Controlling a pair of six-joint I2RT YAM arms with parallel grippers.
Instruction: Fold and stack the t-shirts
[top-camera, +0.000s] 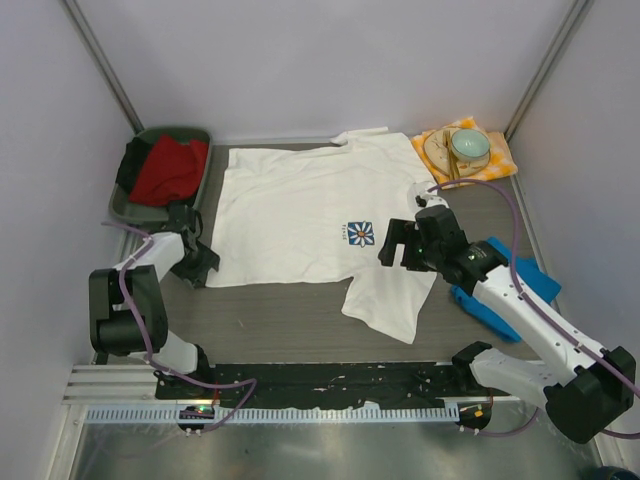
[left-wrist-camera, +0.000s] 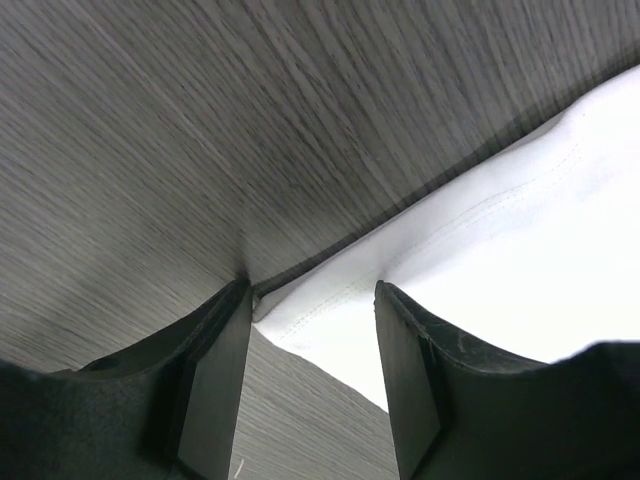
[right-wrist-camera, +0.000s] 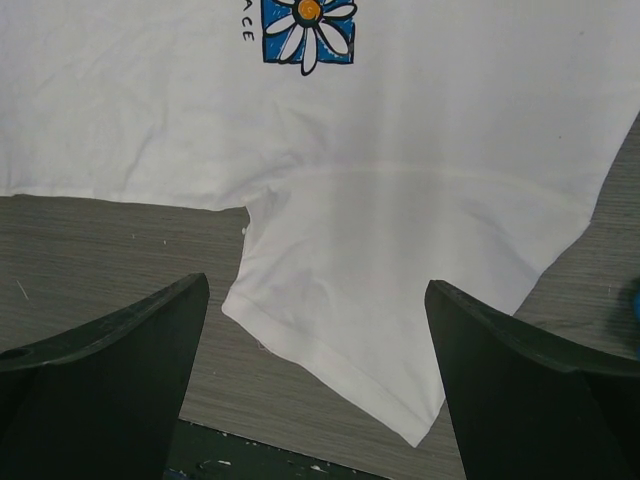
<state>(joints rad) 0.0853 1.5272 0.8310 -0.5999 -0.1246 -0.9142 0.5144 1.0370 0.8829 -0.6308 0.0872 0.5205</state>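
- White t-shirt (top-camera: 300, 215) lies spread flat, front up, mid-table (top-camera: 290, 320); collar toward the R side, hem toward the L side.
- Daisy print (top-camera: 360, 234), white petals w/ orange centre, sits on the chest nr the R arm; some dark lettering beside it, too small to read.
- One sleeve (top-camera: 390, 305) sticks out toward the near edge, flat, a few creases.
- Blue object (top-camera: 537, 280) is on the R side of the table, partly under the R arm, apart from the white shirt.
- Left gripper (top-camera: 203, 268) is low at the white shirt's near-L hem corner.
- L wrist view: left gripper (left-wrist-camera: 310, 370) straddles that corner; jaws part-open w/ a clear gap, cloth lies between them on the wood, not pinched.
- One L finger (left-wrist-camera: 215, 380) has its tip on bare table at the hem edge; the other is over the cloth.
- Right gripper (top-camera: 398, 245) hangs above the shirt beside the print; jaws spread wide, holding nothing.
- R wrist view: right gripper (right-wrist-camera: 315, 300) looks down on the sleeve (right-wrist-camera: 400, 280) and print (right-wrist-camera: 308, 25), w/ fingers clear of the cloth.
- Far-L corner: green bin (top-camera: 180, 131) w/ red cloth (top-camera: 170, 168) inside.
- Far-R corner: checked napkin (top-camera: 495, 165) w/ plate (top-camera: 437, 150) and bowl (top-camera: 470, 145) on it.
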